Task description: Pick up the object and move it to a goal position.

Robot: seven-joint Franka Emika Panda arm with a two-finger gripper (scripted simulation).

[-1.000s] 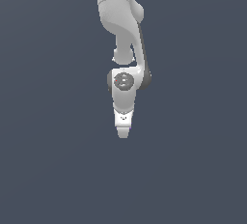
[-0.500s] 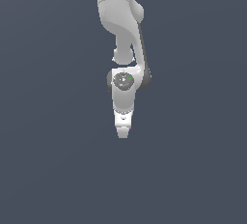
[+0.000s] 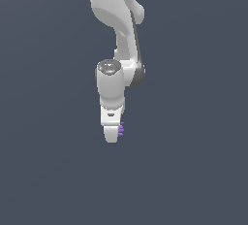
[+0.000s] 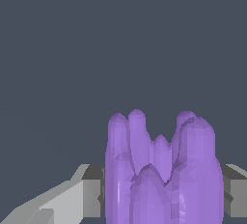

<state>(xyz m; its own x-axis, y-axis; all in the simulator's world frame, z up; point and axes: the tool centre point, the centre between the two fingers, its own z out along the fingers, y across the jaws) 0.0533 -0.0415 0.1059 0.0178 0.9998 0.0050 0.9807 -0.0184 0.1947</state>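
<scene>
End effector [image 3: 112, 136] pinches the purple object [image 4: 161, 170], seemingly clear of the grey floor [image 3: 193, 170].

Purple ridged object [image 4: 161, 170]: stacked thin lobed layers, wedged between tool [image 3: 113, 134] fingers, mostly hidden in exterior view.

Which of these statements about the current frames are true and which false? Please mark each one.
1. The purple ridged object sits between the jaws in the wrist view. True.
2. The object is green. False: it is purple.
3. In the exterior view the object shows at the gripper tip, on the exterior view's right side. True.
4. The object lies far from the gripper. False: it is at the jaws.
5. A second arm is visible. False: only one white arm shows.
</scene>
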